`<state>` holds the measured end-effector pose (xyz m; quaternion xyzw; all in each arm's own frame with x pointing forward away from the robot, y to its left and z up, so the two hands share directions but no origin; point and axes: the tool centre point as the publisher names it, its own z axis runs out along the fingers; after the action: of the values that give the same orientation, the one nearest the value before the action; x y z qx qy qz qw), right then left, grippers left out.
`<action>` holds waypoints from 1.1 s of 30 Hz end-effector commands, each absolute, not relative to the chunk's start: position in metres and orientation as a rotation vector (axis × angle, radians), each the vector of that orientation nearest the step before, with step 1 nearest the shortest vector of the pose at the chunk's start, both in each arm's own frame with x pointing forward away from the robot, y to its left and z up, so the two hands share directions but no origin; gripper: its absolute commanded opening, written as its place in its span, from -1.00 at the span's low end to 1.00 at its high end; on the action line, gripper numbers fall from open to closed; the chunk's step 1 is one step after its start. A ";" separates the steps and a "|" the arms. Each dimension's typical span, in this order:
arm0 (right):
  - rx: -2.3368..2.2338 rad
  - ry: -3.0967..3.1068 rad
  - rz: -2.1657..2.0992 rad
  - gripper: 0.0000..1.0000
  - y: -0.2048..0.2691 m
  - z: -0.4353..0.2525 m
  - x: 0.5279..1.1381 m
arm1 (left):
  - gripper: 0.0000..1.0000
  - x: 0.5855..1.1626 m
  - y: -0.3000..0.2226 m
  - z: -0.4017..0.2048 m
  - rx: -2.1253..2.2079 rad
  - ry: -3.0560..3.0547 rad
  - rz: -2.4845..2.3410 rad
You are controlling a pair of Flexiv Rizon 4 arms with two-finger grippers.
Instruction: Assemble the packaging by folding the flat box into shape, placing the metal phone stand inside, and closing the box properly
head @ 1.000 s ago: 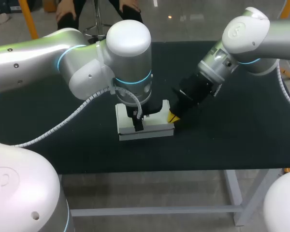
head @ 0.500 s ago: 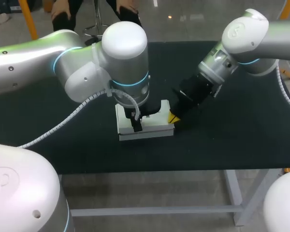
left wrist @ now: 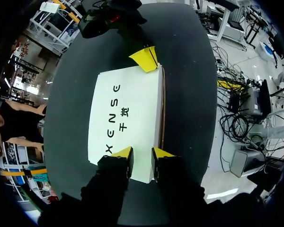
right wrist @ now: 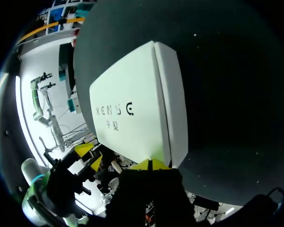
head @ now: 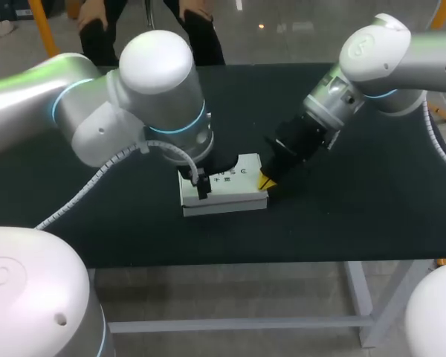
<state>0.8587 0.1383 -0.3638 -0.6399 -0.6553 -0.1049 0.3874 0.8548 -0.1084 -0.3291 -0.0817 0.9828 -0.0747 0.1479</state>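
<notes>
At table ctr: white box [head: 224, 192] is laid flat on the dark table [head: 342, 223], lid down, printed face up; pos. is unchanged vs 1 s ago.
Box top: more of it is uncovered now, print incl., as the left arm's wrist is shifted off toward its own side.
Left gripper [left wrist: 142, 156]: is carried w/ the arm from the box's middle to its left end; tips are set a narrow gap apart over the lid edge, and nothing is held between them.
Right gripper [right wrist: 151, 164]: is kept where it was, tips closed together w/ nothing between, pressed to the box's right end near a corner.
Meaning for task: folding and closing are judged prob. done; the left arm is judged to be smoothing the lid or clearing off while the box is braced from the right.
Phone stand: not seen in any view; presumed inside, but this can't be confirmed.
Lid seam: a dark line along one long side is seen in the left wrist view; whether the flap is fully tucked can't be told.
Contact: whether the left tips touch the lid or hover just above it can't be told; the box's left end is partly covered by the arm in the head view.
</notes>
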 end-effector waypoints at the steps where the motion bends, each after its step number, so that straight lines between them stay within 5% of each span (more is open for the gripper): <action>1: -1.621 -1.666 -0.258 -1.00 0.139 -0.366 0.861 | -1.00 0.851 -0.094 -0.327 -0.249 2.819 -0.282; 33: -1.631 -1.669 -0.243 -1.00 0.141 -0.368 0.860 | -1.00 0.854 -0.079 -0.361 -0.352 2.899 -0.321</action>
<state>0.8585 0.1399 -0.3660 -0.6416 -0.6553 -0.0986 0.3862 0.8557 -0.0806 -0.3581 -0.1186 0.9818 -0.1090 0.1003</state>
